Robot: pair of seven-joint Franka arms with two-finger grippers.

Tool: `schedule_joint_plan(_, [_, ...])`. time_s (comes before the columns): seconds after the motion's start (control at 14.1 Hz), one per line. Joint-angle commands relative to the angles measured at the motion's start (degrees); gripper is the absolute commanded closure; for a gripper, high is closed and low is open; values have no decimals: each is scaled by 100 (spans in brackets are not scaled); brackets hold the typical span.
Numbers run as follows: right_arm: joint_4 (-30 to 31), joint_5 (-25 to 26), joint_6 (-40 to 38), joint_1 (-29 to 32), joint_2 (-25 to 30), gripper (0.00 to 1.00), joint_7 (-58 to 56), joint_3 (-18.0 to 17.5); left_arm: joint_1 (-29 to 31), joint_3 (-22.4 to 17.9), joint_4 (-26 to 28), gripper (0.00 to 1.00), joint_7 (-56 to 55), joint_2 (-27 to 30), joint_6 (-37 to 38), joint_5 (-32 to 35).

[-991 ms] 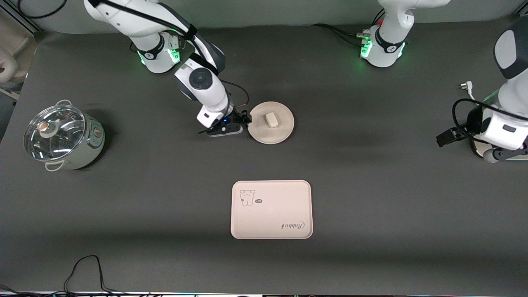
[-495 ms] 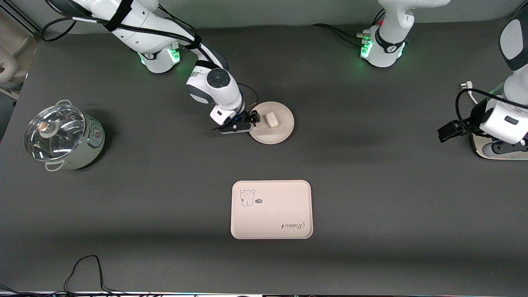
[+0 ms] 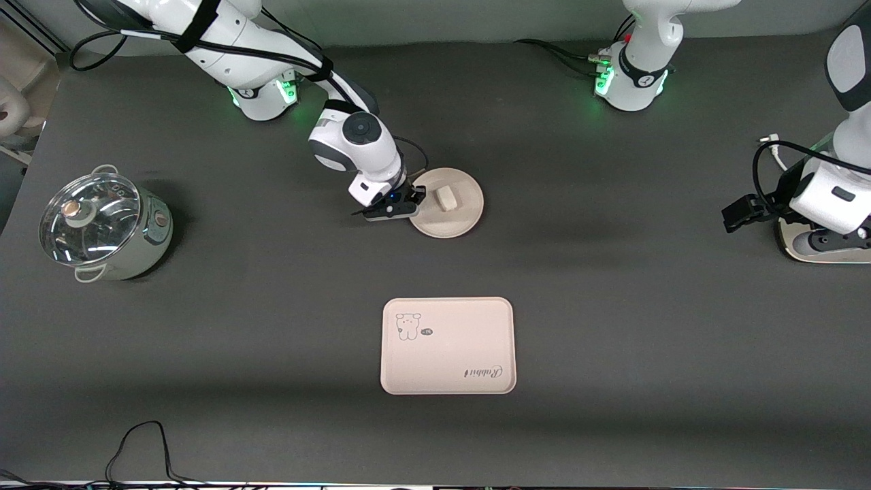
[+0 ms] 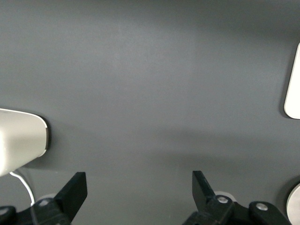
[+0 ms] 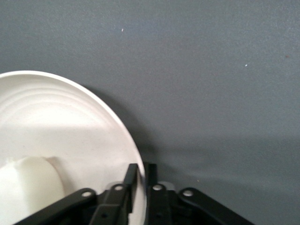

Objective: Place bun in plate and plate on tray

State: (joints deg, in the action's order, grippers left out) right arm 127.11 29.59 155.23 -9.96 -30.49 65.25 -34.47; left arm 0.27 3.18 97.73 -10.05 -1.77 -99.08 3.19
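With my right gripper (image 3: 416,197) pinched on the rim of the stiff, light plate (image 3: 454,216), bun (image 3: 446,198) loose inside, I'd keep it level; left gripper (image 3: 733,219) waits open over the worktop (image 3: 612,306).

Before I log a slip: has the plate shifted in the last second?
Barely: the plate crept slightly sideways, its rim clamped in the right gripper.

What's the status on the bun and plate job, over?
Right gripper shut on the plate rim, bun inside. Left gripper open, waiting at its end of the table. Tray nearer the camera, bare; path between unobstructed.
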Motion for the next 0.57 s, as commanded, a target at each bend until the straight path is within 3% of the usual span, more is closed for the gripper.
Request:
schedule_joint_plan(0.0, [-212,188,-45,2,-71,100,234,-24,-456,-536,-220,0,222,-52,153,50])
schedule_joint_plan(0.5, [-599,-48,-309,108,-71,100,147,-95,-404,-643,-413,0,777,-60,188,41])
